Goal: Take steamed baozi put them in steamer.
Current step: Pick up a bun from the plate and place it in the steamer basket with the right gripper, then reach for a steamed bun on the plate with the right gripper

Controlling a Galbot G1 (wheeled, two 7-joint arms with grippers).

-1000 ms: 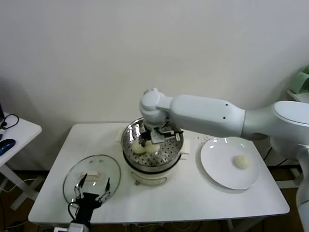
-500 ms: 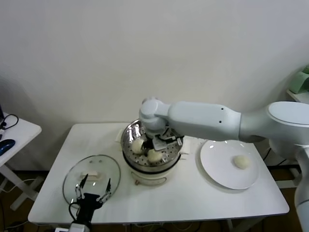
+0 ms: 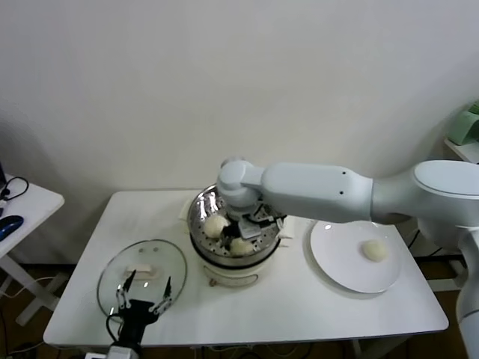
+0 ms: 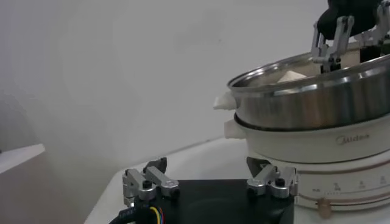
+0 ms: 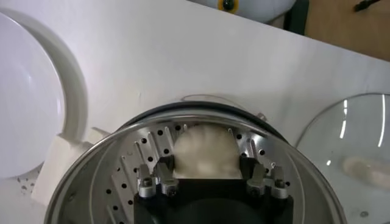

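Observation:
The steamer point(image 3: 196, 217) stands at the table's middle, a shiny steel pot point(image 5: 97, 182) on a cream base point(image 4: 317, 146). My right gripper point(image 3: 244, 235) reaches down into it and is shut on a steamed baozi point(image 5: 206, 152), which shows near the pot's front point(image 3: 241, 246) between the fingers point(image 5: 166, 173). A second baozi point(image 3: 216, 223) lies on the perforated floor to the left. A third baozi point(image 3: 373, 250) rests on the white plate point(image 3: 337, 262) at the right. My left gripper point(image 3: 142, 295) waits open near the table's front left corner point(image 4: 210, 178).
A round glass lid point(image 3: 142, 273) lies flat on the table left of the steamer, partly under my left gripper, and its edge shows in the right wrist view point(image 5: 359, 152). My right arm point(image 3: 322, 191) spans from the right over the plate's back edge.
My right gripper has moved toward the front of the pot and lower, carrying the baozi away from the one on the left. The left arm has stayed still.

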